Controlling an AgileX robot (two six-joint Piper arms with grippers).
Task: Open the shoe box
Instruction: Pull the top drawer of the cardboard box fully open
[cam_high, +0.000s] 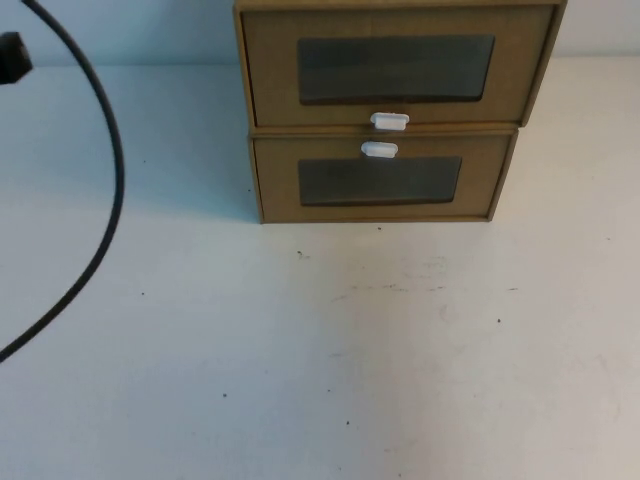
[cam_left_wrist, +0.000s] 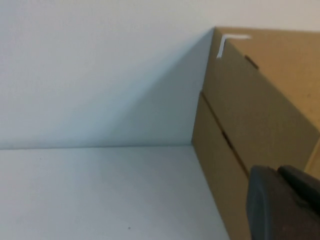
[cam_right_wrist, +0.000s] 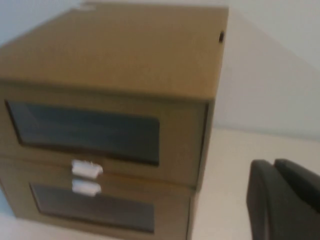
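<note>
Presently the task stands at its approach step, in my judgement: both boxes are shut, their fronts flush. The upper box (cam_high: 395, 65) sits squarely on the lower box (cam_high: 380, 185), and the stack stands at the far side of the bench (cam_high: 300, 380). Each front has a dark window and a white tab. The upper tab (cam_high: 389, 121) is at the foot of its front and the lower tab (cam_high: 379, 150) at the head of its own, one just above the other.

The right tool (cam_right_wrist: 285, 200) hangs in front of the stack, off its right front corner and well apart from both tabs. It is closed tight and holds nothing. The left tool (cam_left_wrist: 282, 205) is near the stack's left side wall. I cannot tell its state, nor whether it touches the wall.

The next move likely calls for the right tool to part, close on one tab alone and draw it straight out from the stack. The tabs are close together, so aim matters, and the stack may slide. Which box is meant is not settled.

Neither tool shows in the high view, and each wrist view gives only a dark edge of its tool. The upper box's top is cut off. The contents behind the windows cannot be made out. A black cable (cam_high: 112, 190) arcs left of the stack, with both ends out of frame.
</note>
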